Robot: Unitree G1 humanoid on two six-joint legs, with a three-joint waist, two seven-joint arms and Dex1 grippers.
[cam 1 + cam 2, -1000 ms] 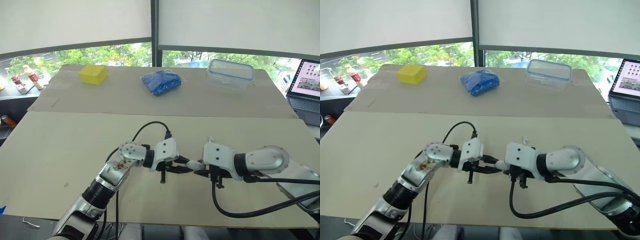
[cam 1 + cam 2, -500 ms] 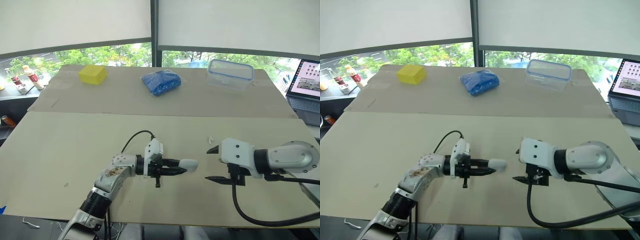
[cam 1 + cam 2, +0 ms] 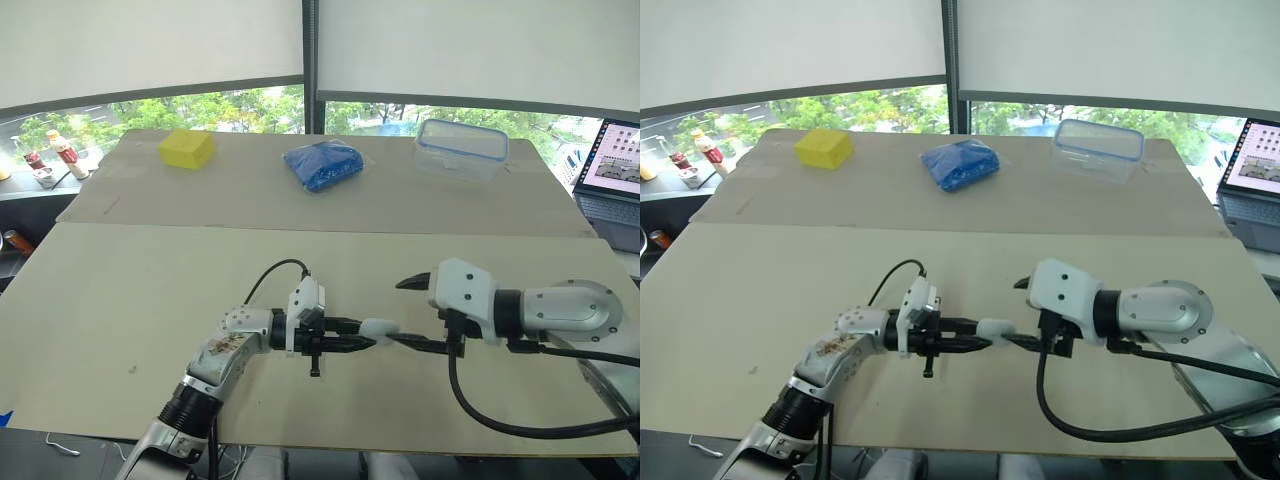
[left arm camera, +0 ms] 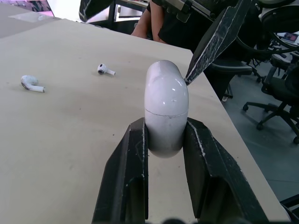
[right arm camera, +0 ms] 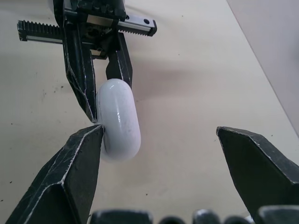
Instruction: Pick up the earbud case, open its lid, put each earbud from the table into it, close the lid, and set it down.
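The right end effector had moved in from the right since half a second before and met the earbud case. Its fingers were spread wide, and one fingertip touched the case near the lid seam. The left end effector was clamped on the case's lower half, holding it off the table at the near middle, lid closed. A first earbud and a second earbud lay on the table, apart from each other and clear of the case.
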